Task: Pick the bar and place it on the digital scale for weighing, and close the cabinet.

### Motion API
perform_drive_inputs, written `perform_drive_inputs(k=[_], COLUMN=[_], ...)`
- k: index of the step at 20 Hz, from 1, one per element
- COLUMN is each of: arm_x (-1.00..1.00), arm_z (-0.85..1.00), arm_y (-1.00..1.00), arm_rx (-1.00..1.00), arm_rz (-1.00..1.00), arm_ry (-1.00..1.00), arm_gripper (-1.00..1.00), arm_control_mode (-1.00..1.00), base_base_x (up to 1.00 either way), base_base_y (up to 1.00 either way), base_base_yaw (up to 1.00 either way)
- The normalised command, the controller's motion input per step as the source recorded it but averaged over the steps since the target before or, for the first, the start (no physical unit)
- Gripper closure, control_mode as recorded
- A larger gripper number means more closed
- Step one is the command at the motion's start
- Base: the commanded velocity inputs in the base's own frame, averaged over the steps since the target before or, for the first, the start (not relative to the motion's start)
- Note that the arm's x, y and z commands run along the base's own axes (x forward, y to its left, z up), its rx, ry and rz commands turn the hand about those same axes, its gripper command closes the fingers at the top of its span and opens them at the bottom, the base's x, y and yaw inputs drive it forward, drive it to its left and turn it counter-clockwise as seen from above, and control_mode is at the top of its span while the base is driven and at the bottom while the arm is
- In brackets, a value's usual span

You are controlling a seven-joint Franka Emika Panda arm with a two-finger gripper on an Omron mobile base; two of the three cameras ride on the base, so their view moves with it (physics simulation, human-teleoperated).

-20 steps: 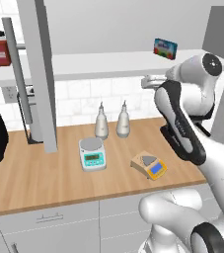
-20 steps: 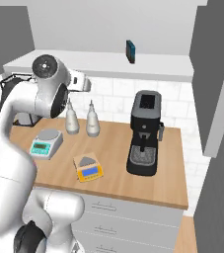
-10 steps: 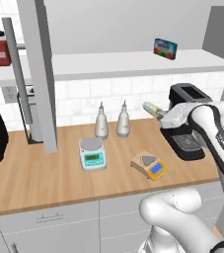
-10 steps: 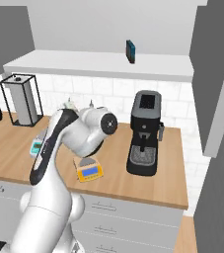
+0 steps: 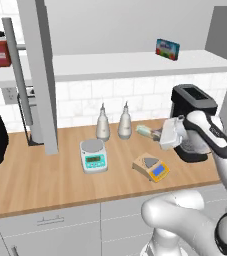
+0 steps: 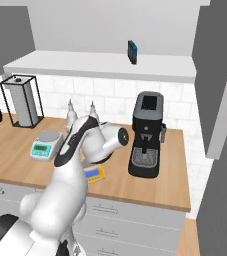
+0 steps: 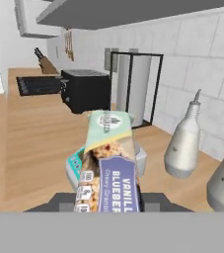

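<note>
The end effector (image 5: 157,134) sat right of centre in the left base view, closed on the bar (image 5: 145,131), which stuck out toward the left above the desk (image 5: 45,175). In the hand view the bar (image 7: 108,158) filled the lower centre, its wrapper pointing away. The digital scale (image 5: 151,167) lay on the desk below the bar, apart from it, with the white scale (image 5: 93,155) to its left. The cabinet door (image 5: 41,75) stood open at upper left
</note>
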Motion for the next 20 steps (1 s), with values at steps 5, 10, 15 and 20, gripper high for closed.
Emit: perform_drive_inputs(k=[5, 10, 15, 20], arm_x=[0.14, 0.10, 0.14, 0.10], arm_z=[-0.50, -0.44, -0.41, -0.37], arm_y=[0.09, 0.00, 0.00, -0.02], arm_rx=[-0.21, -0.11, -0.04, 0.00], arm_rz=[0.00, 0.00, 0.00, 0.00], arm_ry=[0.03, 0.10, 0.17, 0.11], arm_gripper=[1.00, 1.00, 1.00, 1.00], arm_control_mode=[-1.00, -1.00, -1.00, -1.00], base_base_x=[0.00, 0.00, 0.00, 0.00], base_base_y=[0.00, 0.00, 0.00, 0.00], base_base_yaw=[0.00, 0.00, 0.00, 0.00])
